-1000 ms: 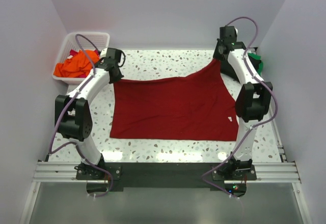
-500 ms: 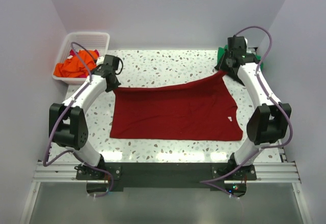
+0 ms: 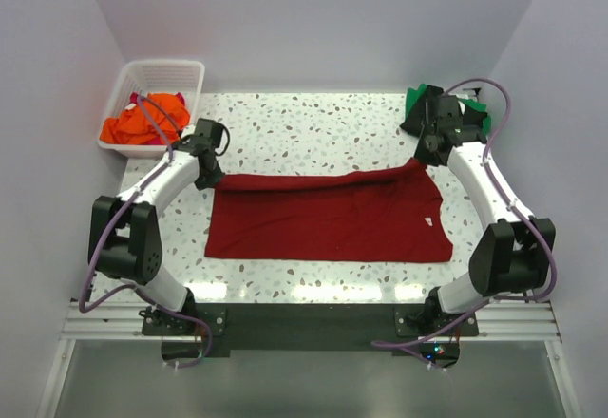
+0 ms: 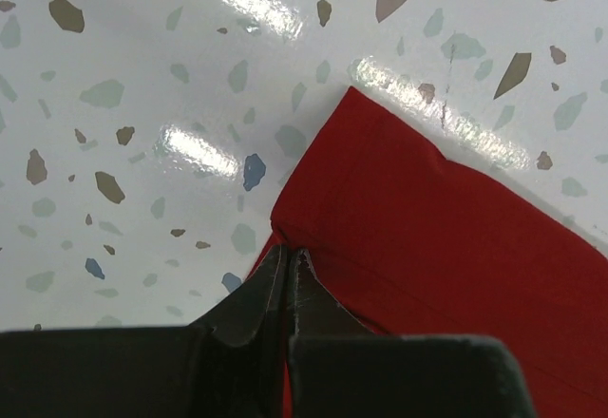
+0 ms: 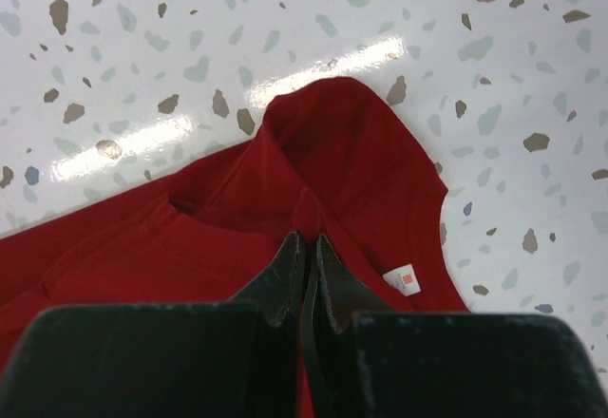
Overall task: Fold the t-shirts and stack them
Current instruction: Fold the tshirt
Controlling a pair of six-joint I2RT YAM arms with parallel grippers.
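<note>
Dark red t-shirt [image 3: 328, 220] lies mid-table, far corners pinched by the left gripper [image 4: 288, 258] and right gripper [image 5: 306, 244], both clamped on cloth. First fold seems barely begun; orange shirts [image 3: 142, 125] wait in the basket [image 3: 163, 64].

gripper: left gripper [image 4: 288, 261], two black tapered fingers [image 4: 255, 299] at bottom centre, tips pressed together with no gap visible
grip: tips pinch the left edge of the dark red soft cloth t-shirt [image 4: 446, 247]
shirt: fills the lower right of the frame, runs out past the right and bottom borders
shirt corner: one corner [image 4: 352, 92] points toward the top of the frame, lying on the table
shirt edges: one edge runs from that corner down to the fingertips, the other slants down to the right border
surface: glossy white tabletop with grey, brown and blue terrazzo flecks [image 4: 142, 76], bare at upper left
glare: bright light streaks on the tabletop, one just beside the shirt corner
</note>
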